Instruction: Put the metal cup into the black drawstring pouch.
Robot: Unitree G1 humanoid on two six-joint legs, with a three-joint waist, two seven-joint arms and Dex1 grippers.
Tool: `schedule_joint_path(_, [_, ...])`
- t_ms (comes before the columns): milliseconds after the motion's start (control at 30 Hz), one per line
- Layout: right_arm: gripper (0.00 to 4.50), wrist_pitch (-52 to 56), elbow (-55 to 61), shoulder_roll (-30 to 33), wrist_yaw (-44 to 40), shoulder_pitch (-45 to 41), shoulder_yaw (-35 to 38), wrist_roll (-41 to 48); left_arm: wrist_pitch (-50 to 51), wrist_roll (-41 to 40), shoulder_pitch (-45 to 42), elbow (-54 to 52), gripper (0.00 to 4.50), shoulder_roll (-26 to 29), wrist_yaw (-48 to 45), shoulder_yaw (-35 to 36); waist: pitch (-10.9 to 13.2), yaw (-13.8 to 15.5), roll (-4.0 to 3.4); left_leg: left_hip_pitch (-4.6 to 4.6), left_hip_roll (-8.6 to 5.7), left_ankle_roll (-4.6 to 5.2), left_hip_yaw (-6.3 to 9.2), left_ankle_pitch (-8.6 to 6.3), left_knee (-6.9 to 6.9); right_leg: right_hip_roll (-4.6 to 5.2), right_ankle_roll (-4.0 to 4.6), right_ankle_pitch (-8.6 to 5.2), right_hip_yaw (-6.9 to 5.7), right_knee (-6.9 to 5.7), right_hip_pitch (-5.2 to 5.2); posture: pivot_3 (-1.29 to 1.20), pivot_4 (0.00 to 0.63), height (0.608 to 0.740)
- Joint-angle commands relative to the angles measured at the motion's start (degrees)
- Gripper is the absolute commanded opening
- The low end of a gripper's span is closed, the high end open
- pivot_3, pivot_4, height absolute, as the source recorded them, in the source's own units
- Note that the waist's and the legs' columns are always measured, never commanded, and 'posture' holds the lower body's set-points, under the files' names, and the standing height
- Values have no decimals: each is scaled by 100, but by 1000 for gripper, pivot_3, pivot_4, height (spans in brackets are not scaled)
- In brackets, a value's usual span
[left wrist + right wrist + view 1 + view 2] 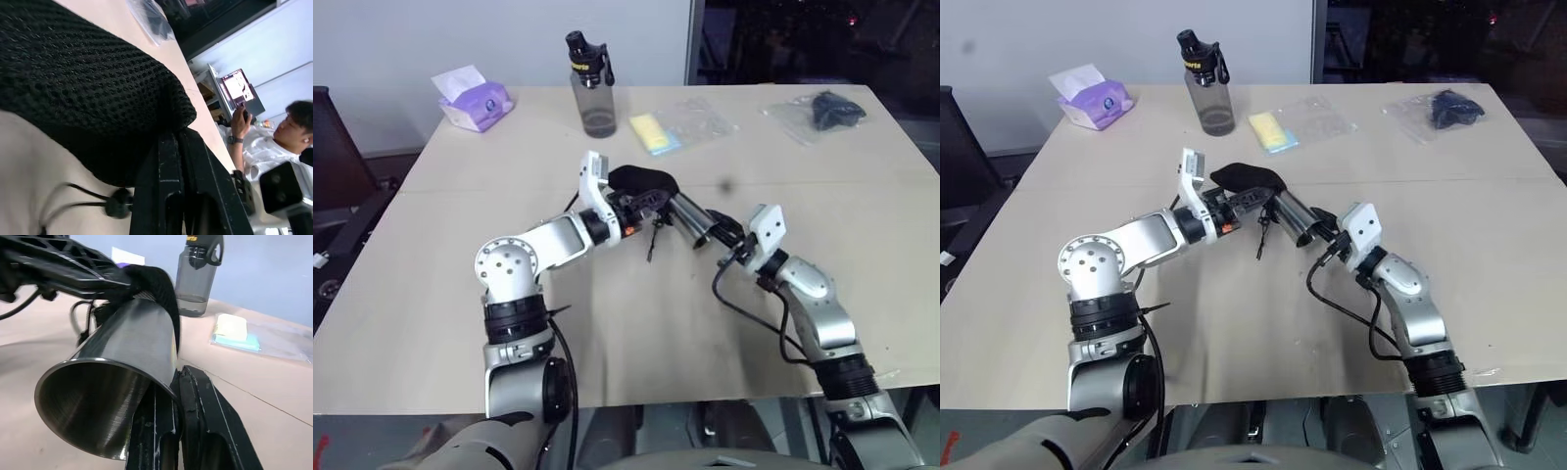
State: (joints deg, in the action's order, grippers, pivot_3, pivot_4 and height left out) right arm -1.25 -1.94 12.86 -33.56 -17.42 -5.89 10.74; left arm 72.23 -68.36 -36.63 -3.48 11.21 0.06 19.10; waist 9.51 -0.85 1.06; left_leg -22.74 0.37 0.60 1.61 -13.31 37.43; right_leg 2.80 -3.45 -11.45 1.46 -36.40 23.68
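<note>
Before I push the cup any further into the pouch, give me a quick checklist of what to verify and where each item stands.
1. Right gripper holds the metal cup: ok, jaws shut on its rim, open end towards the wrist.
2. Left gripper holds the black drawstring pouch: ok, jaws shut on the fabric.
3. Cup's closed end at the pouch mouth: ok, the fabric edge already laps over the far end in the right wrist view.
4. Pouch mouth wide enough all round: cannot tell, the far side is hidden.
5. Drawstring out of the way: ok, it hangs below the pouch.
6. Bottle away from both arms: ok.
</note>
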Motion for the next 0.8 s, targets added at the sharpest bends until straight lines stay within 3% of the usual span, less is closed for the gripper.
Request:
schedule_joint_path(33, [82,-341,184,-9,68,-112,-151,-279,38,-132,16,-217,0,74,-154,-112,0,1,0,0,0,0,-1,0,0,0,0,0,0,0,0,0,150,740])
schedule_joint_path(533, [82,-2325,-187,713,383,-474,-757,-2190,-35,36,94,-180,0,251,-389,-285,2,-4,2,0,-1,-1,-1,0,-1,0,1,-1,0,5,0,0,150,740])
schedule_joint_path(800, [82,-2962,-415,921,393,-483,-860,-2368,-291,371,221,-152,0,716,-1233,-477,5,-12,6,0,0,-1,-2,0,-3,0,11,-7,1,8,0,0,150,740])
